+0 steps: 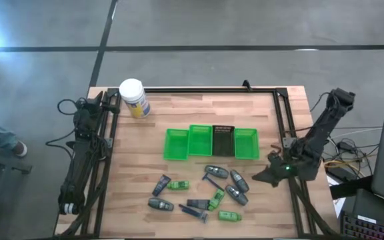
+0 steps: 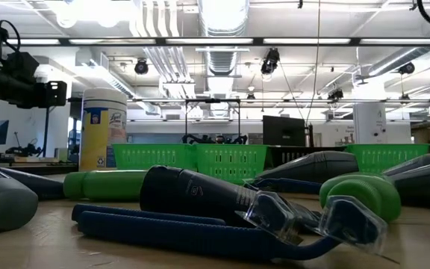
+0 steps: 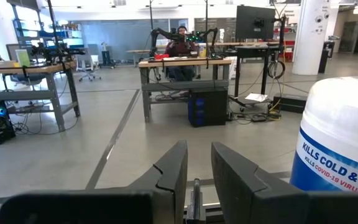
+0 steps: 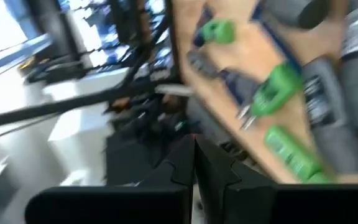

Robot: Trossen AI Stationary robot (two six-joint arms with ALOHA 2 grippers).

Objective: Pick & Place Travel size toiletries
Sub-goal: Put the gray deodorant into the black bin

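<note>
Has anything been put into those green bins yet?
No: seen from above, the green bins hold nothing, and the toiletries all lie on the table.

Overhead view straight down, low view level across table (image 1: 259, 207), both sharing green bins (image 2: 192, 158)

White canister (image 1: 134, 97) upright at table's (image 1: 179, 120) far left corner; four bins (image 1: 211, 143), three green, one dark, in a row mid-table.

Wood table, plastic goods

The table (image 1: 179, 113) is pale planked wood, matt, framed in black metal; the bins (image 1: 210, 143) are bright green lattice plastic; the canister (image 1: 134, 98) is smooth white plastic; the razor (image 2: 222, 232) has a ribbed handle and clear glossy cap.
</note>
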